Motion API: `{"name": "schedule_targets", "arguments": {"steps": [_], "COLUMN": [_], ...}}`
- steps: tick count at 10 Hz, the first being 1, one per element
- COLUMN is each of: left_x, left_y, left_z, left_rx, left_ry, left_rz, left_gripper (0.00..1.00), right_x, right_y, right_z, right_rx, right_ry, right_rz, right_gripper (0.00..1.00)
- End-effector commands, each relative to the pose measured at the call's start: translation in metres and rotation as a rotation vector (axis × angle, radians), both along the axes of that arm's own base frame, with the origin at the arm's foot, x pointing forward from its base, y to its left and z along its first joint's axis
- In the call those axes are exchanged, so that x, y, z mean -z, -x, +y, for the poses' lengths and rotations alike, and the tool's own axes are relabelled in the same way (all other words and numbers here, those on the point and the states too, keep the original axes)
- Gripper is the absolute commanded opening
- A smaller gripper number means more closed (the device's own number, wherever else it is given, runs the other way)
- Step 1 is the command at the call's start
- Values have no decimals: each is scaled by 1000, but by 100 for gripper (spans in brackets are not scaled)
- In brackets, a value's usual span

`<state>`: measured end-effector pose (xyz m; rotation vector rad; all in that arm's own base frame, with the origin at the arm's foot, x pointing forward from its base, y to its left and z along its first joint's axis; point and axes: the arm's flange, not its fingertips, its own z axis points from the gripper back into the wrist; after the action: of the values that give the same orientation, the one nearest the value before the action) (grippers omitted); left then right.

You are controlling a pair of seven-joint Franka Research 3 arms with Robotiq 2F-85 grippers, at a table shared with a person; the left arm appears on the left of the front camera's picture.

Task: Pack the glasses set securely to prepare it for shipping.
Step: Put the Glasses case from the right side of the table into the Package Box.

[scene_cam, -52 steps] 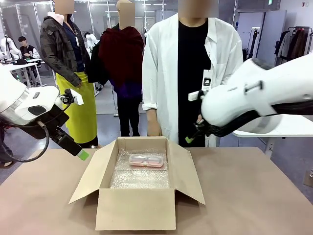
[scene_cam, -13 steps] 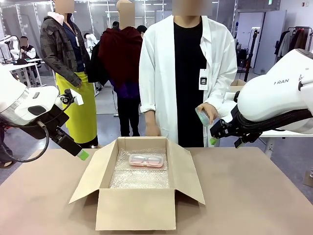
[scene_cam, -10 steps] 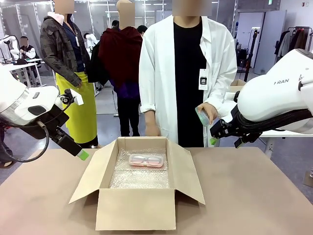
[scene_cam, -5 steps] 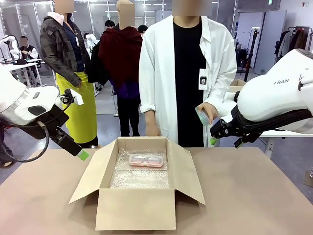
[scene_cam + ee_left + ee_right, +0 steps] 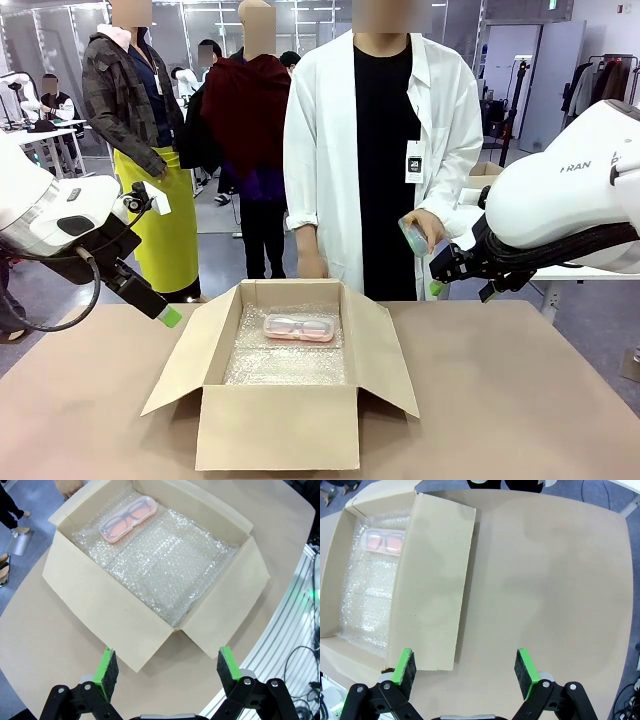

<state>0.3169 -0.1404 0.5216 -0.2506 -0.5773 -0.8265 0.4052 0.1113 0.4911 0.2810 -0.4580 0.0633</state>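
Pink case [image 5: 298,327] is cushioned on wrap [image 5: 285,365]; mint case [image 5: 412,238] is presented by person [image 5: 385,150] to wide-spread right hand [image 5: 465,672]; left hand [image 5: 167,674] is spread wide too.

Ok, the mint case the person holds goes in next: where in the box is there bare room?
The bubble wrap is bare from the pink case to the near wall of the box, side wall to side wall. Only the far strip is crowded: the pink case lies along the far wall. The table right of the box is bare too.
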Motion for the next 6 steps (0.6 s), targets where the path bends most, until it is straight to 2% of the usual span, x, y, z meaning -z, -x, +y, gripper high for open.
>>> {"name": "schedule_targets", "arguments": {"steps": [1, 6], "left_x": [-1, -1], "left_y": [0, 0], "left_z": [2, 2], "left_rx": [13, 13], "left_ry": [9, 9], "left_rz": [0, 0], "left_gripper": [100, 100], "right_x": [1, 1], "right_y": [0, 0], "right_z": [0, 0], "right_rx": [-14, -14], "right_ry": [-4, -4], "right_rz": [-1, -1], "right_gripper": [100, 100]}}
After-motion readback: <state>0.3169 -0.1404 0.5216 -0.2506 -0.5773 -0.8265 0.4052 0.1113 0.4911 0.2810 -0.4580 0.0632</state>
